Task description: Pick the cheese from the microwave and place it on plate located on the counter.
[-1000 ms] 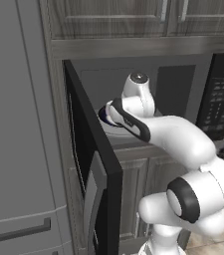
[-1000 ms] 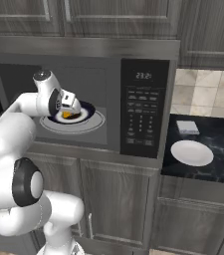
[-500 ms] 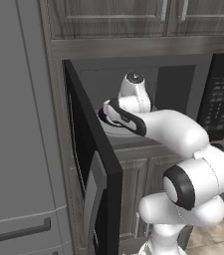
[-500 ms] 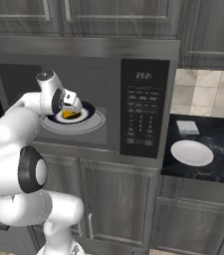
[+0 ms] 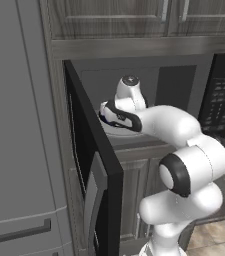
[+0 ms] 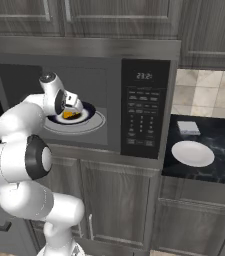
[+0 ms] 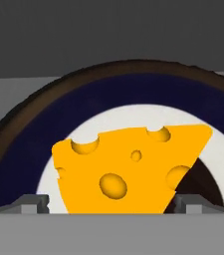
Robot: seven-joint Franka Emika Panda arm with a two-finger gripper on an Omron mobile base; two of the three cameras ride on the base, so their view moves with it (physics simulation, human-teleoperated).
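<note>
Microwave [image 6: 84,95] cavity floor carries the glass turntable [image 6: 96,122]; a dark-blue-rimmed plate [image 6: 87,109] with a white ring around a dark centre sits on it, and the cheese [image 7: 128,169] lies on that plate. To the right, the black counter [image 6: 224,165] holds the white plate [image 6: 192,153] and a small white box [image 6: 188,128] behind it.

Two cameras sit behind the arm, one at each side, both looking into the open microwave [image 6: 84,107]. A third camera sits on the hand, very close above the cheese [image 7: 128,172], between the pincer's tips.
</note>
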